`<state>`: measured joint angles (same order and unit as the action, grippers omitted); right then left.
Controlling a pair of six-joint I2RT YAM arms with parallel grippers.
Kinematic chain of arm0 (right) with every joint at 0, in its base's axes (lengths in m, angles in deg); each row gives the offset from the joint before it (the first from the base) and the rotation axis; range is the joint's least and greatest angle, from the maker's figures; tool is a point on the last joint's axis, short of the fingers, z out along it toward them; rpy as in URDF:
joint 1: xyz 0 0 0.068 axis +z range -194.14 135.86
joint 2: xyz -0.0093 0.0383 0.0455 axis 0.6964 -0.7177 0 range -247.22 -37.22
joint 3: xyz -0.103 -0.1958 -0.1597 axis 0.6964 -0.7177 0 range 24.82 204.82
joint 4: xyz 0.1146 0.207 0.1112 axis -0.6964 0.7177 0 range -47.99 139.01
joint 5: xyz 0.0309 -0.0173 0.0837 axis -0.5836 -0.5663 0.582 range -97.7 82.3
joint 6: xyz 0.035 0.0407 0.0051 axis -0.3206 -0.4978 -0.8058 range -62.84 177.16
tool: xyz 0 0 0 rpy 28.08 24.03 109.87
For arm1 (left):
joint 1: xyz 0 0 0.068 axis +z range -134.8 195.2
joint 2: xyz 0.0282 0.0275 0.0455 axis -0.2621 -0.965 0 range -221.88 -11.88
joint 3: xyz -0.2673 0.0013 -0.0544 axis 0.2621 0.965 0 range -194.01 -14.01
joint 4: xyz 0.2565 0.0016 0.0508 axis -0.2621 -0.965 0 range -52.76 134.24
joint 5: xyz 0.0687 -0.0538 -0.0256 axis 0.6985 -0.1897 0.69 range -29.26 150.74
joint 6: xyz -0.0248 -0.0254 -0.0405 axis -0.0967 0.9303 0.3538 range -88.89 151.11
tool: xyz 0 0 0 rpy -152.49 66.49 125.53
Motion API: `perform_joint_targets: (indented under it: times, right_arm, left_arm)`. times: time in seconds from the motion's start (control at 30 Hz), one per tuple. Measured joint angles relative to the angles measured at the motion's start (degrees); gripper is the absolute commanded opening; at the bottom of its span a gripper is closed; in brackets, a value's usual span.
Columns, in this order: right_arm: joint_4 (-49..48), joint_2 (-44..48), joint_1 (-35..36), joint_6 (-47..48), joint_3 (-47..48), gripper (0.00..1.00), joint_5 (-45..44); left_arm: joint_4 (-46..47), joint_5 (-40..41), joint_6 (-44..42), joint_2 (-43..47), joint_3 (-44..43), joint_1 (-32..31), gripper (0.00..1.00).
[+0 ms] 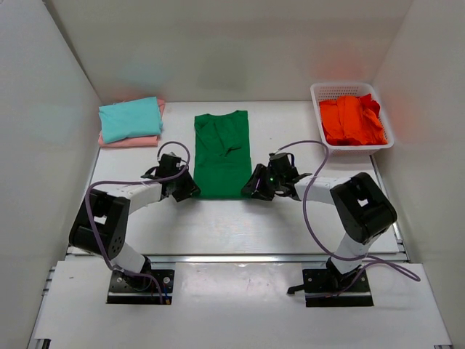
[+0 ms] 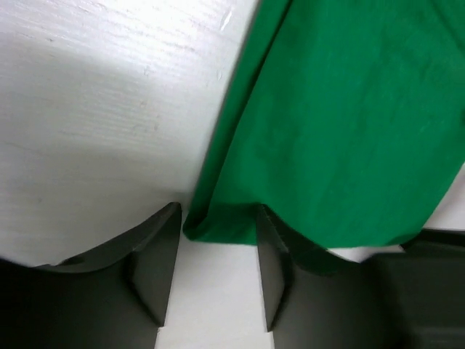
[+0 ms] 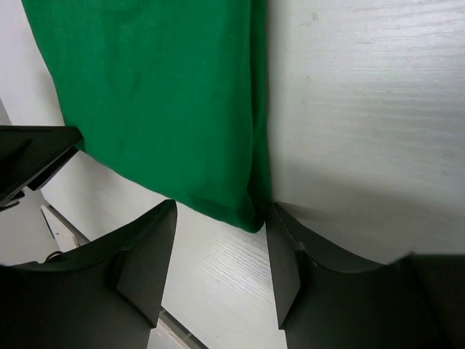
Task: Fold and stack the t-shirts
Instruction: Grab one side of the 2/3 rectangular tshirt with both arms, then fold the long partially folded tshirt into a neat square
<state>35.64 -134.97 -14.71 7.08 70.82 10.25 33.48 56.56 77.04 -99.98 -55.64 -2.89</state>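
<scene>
The white basket [image 1: 314, 91] at the far right corner holds the orange-red t-shirt [image 1: 352, 120], bunched up. Both my arms lie low over the table [image 1: 218, 225], elbows out, wrists turned inward at the near hem of the dark green t-shirt [image 1: 221, 153], which lies flat mid-table. My left gripper [image 2: 218, 240] and right gripper [image 3: 221, 233] are unclenched, a hem corner lying loose between each pair of jaws. At far left, the teal t-shirt [image 1: 129, 118] sits folded on the pale pink t-shirt [image 1: 127, 141]

Lab test booth: plain white walls [image 1: 240, 43] around table [image 1: 240, 225].
</scene>
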Motion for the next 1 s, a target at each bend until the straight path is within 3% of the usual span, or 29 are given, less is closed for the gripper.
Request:
perform_joint_targets:
  times: [0.03,0.1,0.23,0.27,0.47,0.77,0.9,1.0]
  right_arm:
    - [-0.1,-0.2,0.0,-0.1,0.2,0.5,0.1]
    - [-0.4,-0.5,0.1,-0.8,0.3,0.45,0.4]
    - [0.0,-0.9,0.5,-1.9,-0.3,0.02,-0.1]
    - [0.2,-1.1,0.6,-2.2,-0.8,0.0,-0.1]
    - [5.0,2.1,3.2,-1.3,-2.3,0.0,-0.6]
    - [12.4,25.3,9.3,-2.7,-18.1,0.0,0.0]
    - [15.9,25.6,7.1,-0.7,-15.8,0.0,2.7]
    - [18.9,23.1,4.0,2.3,-9.6,0.0,5.3]
  left_arm:
    - [0.5,0.0,0.5,-0.3,0.0,-0.1,0.44]
    - [1.7,0.2,1.5,-1.1,0.1,-0.1,0.0]
    - [4.5,-0.3,3.3,-1.5,1.7,-0.1,0.0]
    - [4.8,-0.5,3.7,-1.3,2.0,-0.2,0.0]
    - [-0.6,-1.1,3.2,6.6,6.5,-2.7,0.0]
    - [-12.7,-2.9,8.5,32.7,19.5,-9.7,0.0]
    - [-15.9,-4.3,9.4,38.4,17.9,-7.8,0.0]
    - [-16.5,-4.6,8.6,34.8,12.6,-6.8,0.0]
